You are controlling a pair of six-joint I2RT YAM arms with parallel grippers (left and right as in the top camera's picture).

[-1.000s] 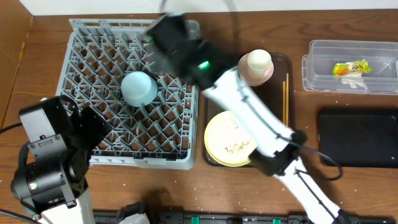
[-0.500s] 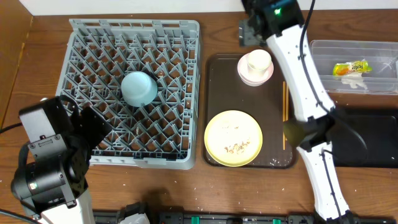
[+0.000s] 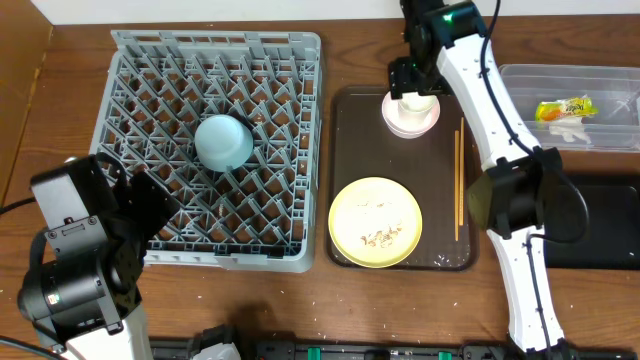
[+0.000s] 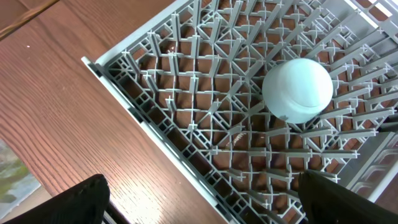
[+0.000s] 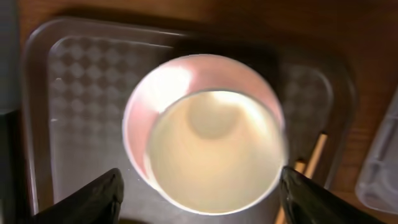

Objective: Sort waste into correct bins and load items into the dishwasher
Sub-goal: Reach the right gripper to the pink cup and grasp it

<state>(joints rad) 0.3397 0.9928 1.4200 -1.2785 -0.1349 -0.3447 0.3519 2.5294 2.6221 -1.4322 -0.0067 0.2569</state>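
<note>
Pinkish-white cup point(image 5: 214, 155) upright, mouth up, at 12 o'clock end of brown tray point(image 3: 345, 200), seemingly nested in wider bowl point(image 3: 398, 122). Right tool point(image 5: 202, 190) directly above, jaws wide, flanking rim at 9 and 3 o'clock, nothing gripped; likely lining up grasp. Light blue bowl point(image 3: 223, 141) inverted in dish rack point(image 3: 160, 60), draining pose. Left tool point(image 4: 199, 199) wide, empty.

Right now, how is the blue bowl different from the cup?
The bowl is light blue; the cup is pinkish-white. The bowl lies upside down; the cup stands with its mouth up. The bowl sits in the grey rack; the cup sits on the brown tray. Both are round.
</note>
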